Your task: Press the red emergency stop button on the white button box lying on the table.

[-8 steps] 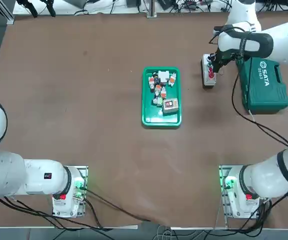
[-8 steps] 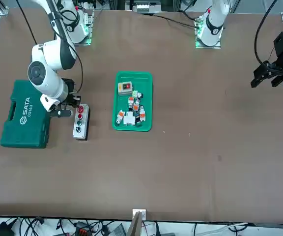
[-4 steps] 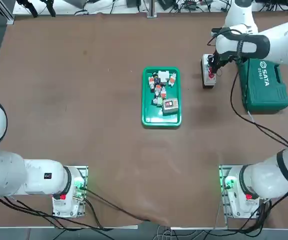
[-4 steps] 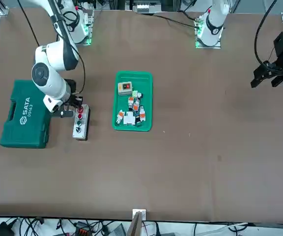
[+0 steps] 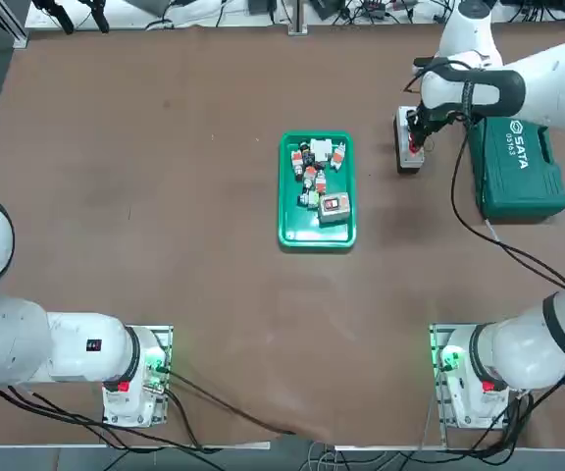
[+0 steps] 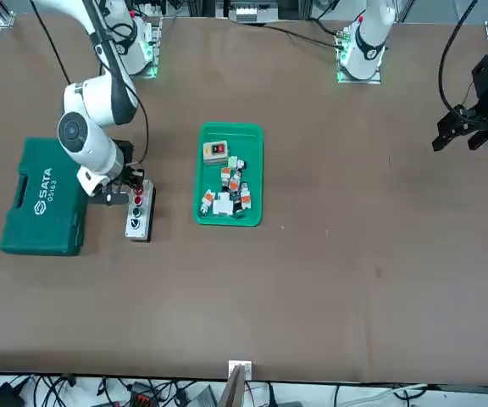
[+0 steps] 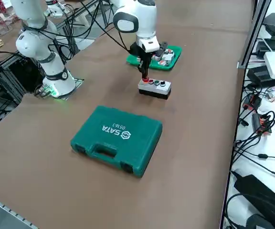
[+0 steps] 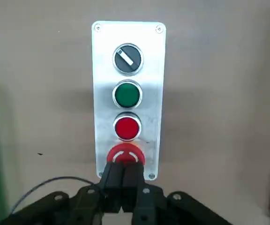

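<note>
**Right gripper tips sat over the red stop button at the near end of the button box**

The white button box [image 5: 409, 140] lay flat on the brown table [image 5: 165, 245], in the far right part of the tabletop as seen from above. It sat between a green tray [image 5: 317, 189] of small parts, which was well apart to its left, and a closed green tool case [image 5: 518, 167] just to its right. The box's long side ran from near to far.

The wrist view showed the box's face [image 8: 128, 93] with four controls in a row: a black rotary switch [image 8: 128, 58] at the far end, then a round green button [image 8: 127, 93], then a round red button [image 8: 127, 128], and last the red emergency stop button [image 8: 125, 156] at the end nearest the arm. Only the top part of that stop button could be seen, because the gripper tips covered the rest.

The right gripper [image 8: 123, 180] pointed straight down over that end of the box. Its two black fingers [image 8: 112, 180] were pressed together with no gap between them and held nothing. Their tips overlapped the stop button's near edge; whether they actually touched it could not be told.

From the right side view, the gripper [image 7: 143, 76] hung upright above the left end of the box [image 7: 154, 88], and the tool case [image 7: 117, 140] lay nearer the camera. From the front view, the gripper [image 6: 134, 190] stood at the far end of the box [image 6: 139, 212].
</note>
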### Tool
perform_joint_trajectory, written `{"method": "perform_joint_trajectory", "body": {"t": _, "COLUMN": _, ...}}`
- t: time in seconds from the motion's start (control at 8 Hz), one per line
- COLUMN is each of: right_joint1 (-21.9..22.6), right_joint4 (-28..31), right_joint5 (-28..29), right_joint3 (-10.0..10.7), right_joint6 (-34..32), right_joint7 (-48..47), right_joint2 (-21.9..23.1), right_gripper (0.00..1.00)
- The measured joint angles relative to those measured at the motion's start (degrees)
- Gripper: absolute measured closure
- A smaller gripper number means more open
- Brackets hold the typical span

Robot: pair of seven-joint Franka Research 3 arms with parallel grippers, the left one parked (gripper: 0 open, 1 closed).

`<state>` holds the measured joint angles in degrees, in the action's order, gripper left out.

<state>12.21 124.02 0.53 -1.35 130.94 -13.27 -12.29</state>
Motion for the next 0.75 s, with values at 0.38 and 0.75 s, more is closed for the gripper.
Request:
{"method": "perform_joint_trajectory", "body": {"t": 0.38, "right_joint1": 0.2, "right_joint4": 0.0, "right_joint5": 0.0, "right_joint3": 0.0, "right_joint6": 0.5, "right_joint7": -0.6, "right_joint2": -0.8, "right_gripper": 0.99}}
{"method": "perform_joint_trajectory", "body": {"t": 0.75, "right_joint1": 0.3, "right_joint4": 0.0, "right_joint5": 0.0, "right_joint3": 0.0, "right_joint6": 0.6, "right_joint7": -0.8, "right_joint2": -0.8, "right_gripper": 0.99}}
